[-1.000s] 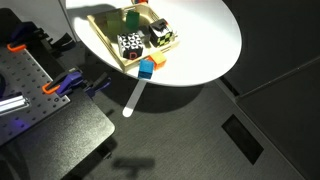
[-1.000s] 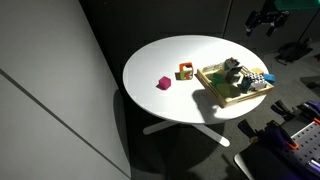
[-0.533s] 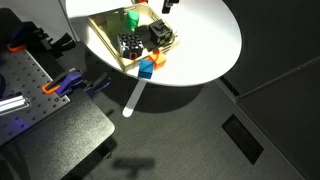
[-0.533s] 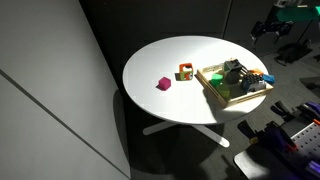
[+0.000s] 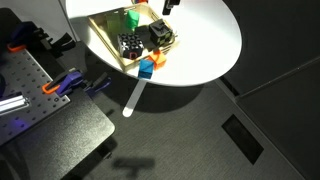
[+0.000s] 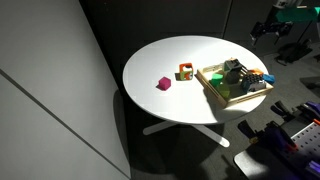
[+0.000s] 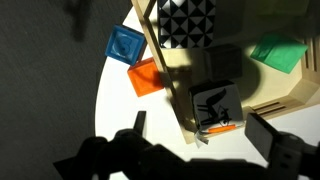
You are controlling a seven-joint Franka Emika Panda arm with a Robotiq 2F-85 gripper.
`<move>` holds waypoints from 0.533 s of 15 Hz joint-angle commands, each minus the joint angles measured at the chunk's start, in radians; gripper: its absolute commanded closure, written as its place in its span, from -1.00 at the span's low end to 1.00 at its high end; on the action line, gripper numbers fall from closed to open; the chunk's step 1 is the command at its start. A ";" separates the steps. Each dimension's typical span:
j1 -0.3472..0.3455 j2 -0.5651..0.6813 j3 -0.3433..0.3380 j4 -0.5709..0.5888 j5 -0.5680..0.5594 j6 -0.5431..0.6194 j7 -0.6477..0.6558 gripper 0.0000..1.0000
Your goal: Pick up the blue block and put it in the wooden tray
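Tabletop: I see a round white tabletop (image 5: 215, 40) (image 6: 170, 55) carrying everything, with dark floor around it.
Wooden tray: the light wooden tray (image 5: 103, 37) (image 6: 215, 91) (image 7: 160, 55) sits near the tabletop's edge and has several things inside.
Tool: in my wrist view the tool (image 7: 200, 150) hangs above the tray's edge. Its two dark fingers stand well apart at the bottom of the picture, with nothing between them. In an exterior view it shows as a dark shape (image 5: 171, 5) at the top of the frame.
Patterned cube: a black-and-white cube (image 7: 188, 22) (image 5: 127, 44) stands inside the tray, against the rim.
Dark box: a dark object with an orange mark (image 7: 215, 108) is also in the tray; I cannot tell what it is.
Green block: the green block (image 7: 277, 52) (image 5: 131, 17) lies in the tray, on the far side from the blue one.
Orange block: the orange block (image 7: 147, 77) (image 5: 157, 60) is on the tabletop outside the tray, right by the rim.
Blue block: the blue block (image 7: 126, 44) (image 5: 146, 70) rests on the tabletop outside the tray, just beside the orange block and near the rim.
Pink block: a pink block (image 6: 163, 84) sits alone, well apart from the tray.
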 commanded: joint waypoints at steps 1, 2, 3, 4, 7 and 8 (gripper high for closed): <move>0.002 0.037 -0.007 0.020 -0.020 -0.006 0.015 -1.00; 0.000 0.051 -0.008 0.027 -0.017 -0.011 0.014 -1.00; -0.002 0.070 -0.010 0.034 -0.012 -0.014 0.003 -1.00; -0.002 0.085 -0.012 0.039 -0.010 -0.018 -0.002 -1.00; -0.005 0.137 -0.016 0.050 -0.004 -0.038 -0.029 -1.00; -0.006 0.152 -0.019 0.053 -0.008 -0.046 -0.032 -1.00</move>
